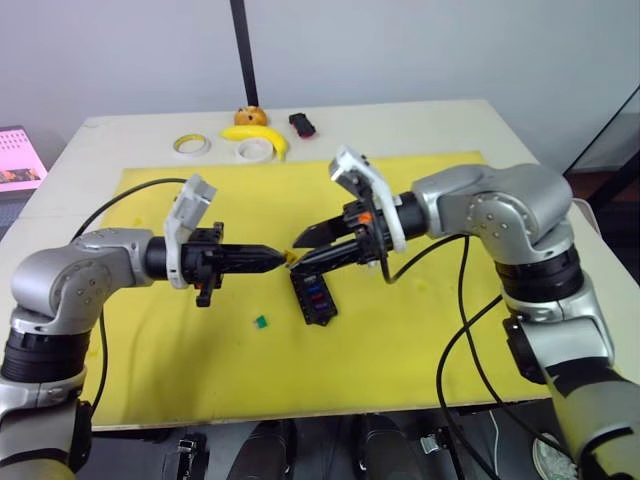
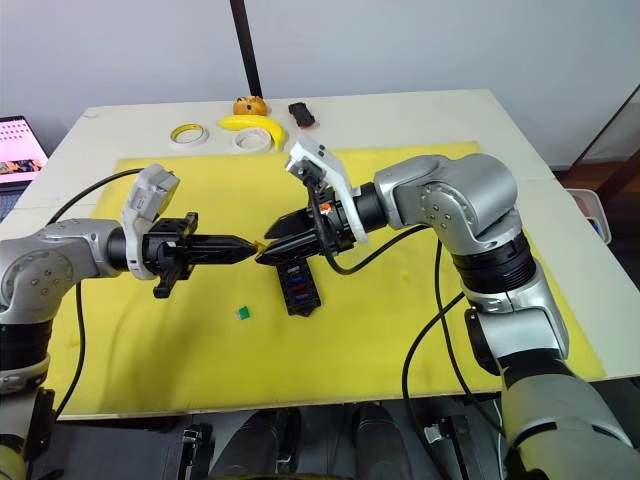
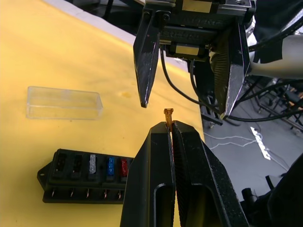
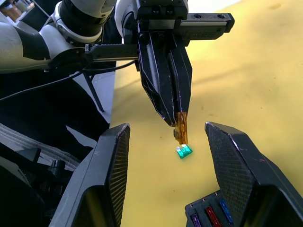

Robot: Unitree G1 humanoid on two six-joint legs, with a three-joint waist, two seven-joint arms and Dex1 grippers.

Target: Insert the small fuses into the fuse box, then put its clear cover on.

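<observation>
Left gripper (image 3: 169,124) pinches one yellow fuse (image 4: 182,128); right gripper (image 4: 163,135) gapes wide around it. One green fuse (image 1: 260,321) loose beside fuse box (image 1: 312,295); clear cover (image 3: 64,102) nearby.

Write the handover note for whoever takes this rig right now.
Left gripper: shut on the yellow fuse, held in the air above the mat.
Right gripper: open, fingers either side of that fuse, not gripping.
Fuse box: on the yellow mat; grey, blue, red and purple fuses seated, some slots empty.
Green fuse: loose on the mat.
Clear cover: on the mat beside the box, not fitted.
Left: seat yellow and green, then cover.
</observation>
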